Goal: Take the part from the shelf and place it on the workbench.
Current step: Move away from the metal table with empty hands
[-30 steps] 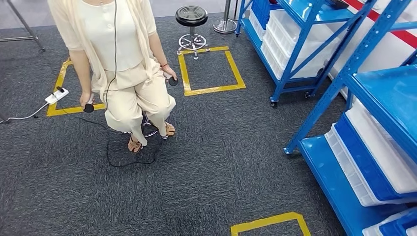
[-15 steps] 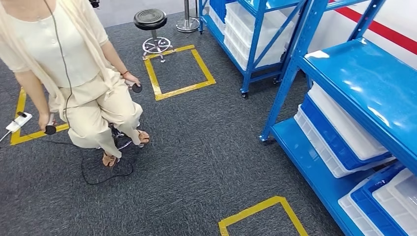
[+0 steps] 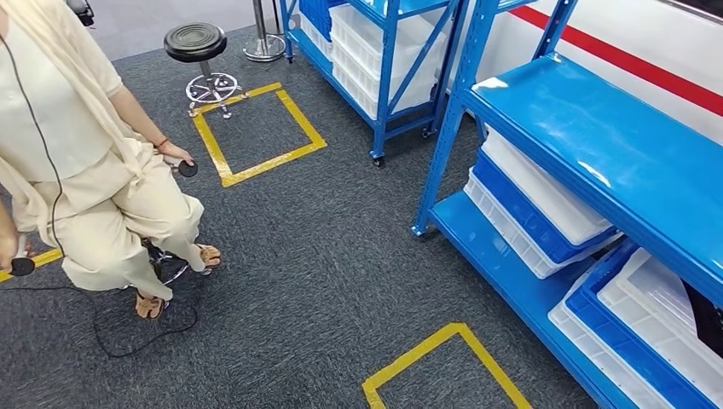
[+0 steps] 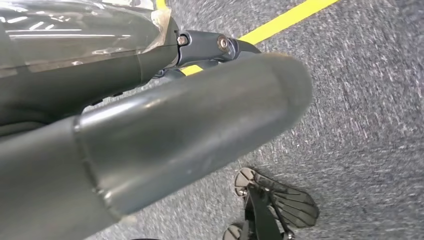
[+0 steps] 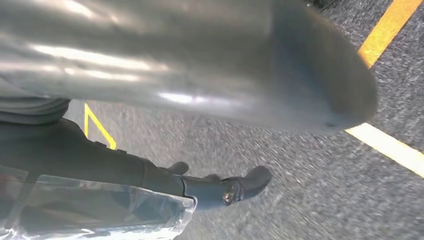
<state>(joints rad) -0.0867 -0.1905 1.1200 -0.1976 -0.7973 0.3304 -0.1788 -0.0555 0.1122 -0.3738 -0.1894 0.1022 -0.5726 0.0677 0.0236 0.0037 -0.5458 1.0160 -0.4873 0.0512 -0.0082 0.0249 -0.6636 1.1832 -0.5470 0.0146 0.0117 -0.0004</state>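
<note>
While two blue shelves (image 3: 546, 128) stand by, neither hand holds anything.

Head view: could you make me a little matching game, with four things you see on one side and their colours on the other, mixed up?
Things:
1. shelf
2. stool
3. floor tape
4. person's clothes

Colours:
A. yellow
B. cream
C. blue
D. black

Pairs: 1-C, 2-D, 3-A, 4-B
</note>
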